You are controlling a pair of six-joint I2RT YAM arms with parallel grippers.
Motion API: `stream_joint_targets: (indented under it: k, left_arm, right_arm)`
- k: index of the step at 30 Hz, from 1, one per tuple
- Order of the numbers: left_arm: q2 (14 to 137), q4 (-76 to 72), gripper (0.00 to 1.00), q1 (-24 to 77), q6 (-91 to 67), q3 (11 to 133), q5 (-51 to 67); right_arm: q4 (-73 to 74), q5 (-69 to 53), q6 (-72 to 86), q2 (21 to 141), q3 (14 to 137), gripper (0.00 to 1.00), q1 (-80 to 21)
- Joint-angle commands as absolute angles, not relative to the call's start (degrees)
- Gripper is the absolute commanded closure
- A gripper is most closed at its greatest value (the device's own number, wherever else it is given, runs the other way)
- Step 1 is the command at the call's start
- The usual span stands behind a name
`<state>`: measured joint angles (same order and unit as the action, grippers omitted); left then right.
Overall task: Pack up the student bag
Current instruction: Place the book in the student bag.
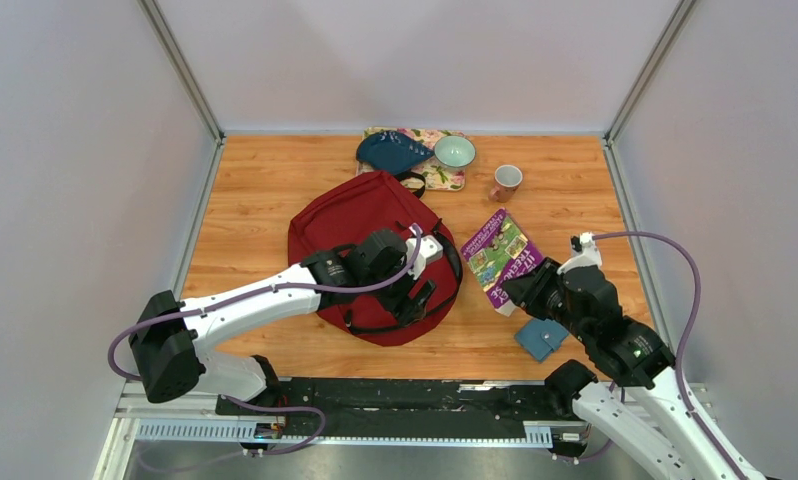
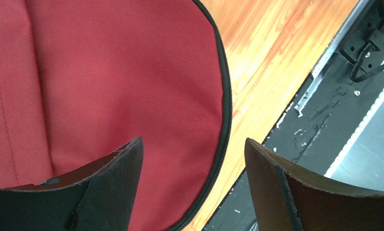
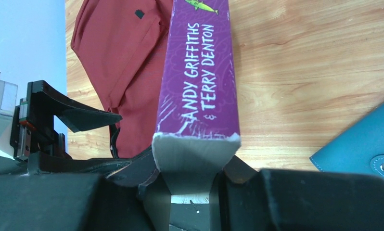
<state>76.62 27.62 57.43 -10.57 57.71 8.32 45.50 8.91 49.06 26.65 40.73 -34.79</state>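
On the wooden table (image 1: 275, 180) the student bag (image 1: 355, 215) is the biggest thing, lying flat at centre-left with its long axis running from the far loop toward my bases. My left arm is stretched low across the bag's near half, wrist bent down. My left pincer (image 1: 420, 297) hangs released, with its jaws wide apart and nothing between them. From that wrist I look straight down on the red fabric (image 2: 108, 72), the curved black zipper (image 2: 226, 110) passing under the gap. That stretch of zipper looks closed; whether the bag is open elsewhere I cannot tell. My right arm is folded short, elbow near the table edge, and my right pincer (image 1: 520, 290) is clenched on the near end of the purple book (image 1: 497, 255). The book's long axis points away from me, its spine (image 3: 199, 72) turned toward my wrist camera. The move ahead turns on this: the bag lies just to the left of the book, almost touching it, so the book has only to travel sideways. My left arm, the nearer one, is placed to work the zipper first, I judge. The small blue wallet (image 1: 541, 338) lies beside my right wrist, untouched.
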Motion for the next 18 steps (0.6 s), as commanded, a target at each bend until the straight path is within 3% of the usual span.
stream_joint_targets:
  k: [1,18]
  left_arm:
    - [74.97,27.33,0.17,57.74,-11.25,60.03,4.66]
    - [78.49,24.79,0.16,57.92,-12.75,61.00,8.61]
  right_arm:
    - [41.75,9.93,46.94,25.14,42.63,1.00,-34.80]
    - [44.82,10.02,44.30,27.95,44.65,1.00,-34.72]
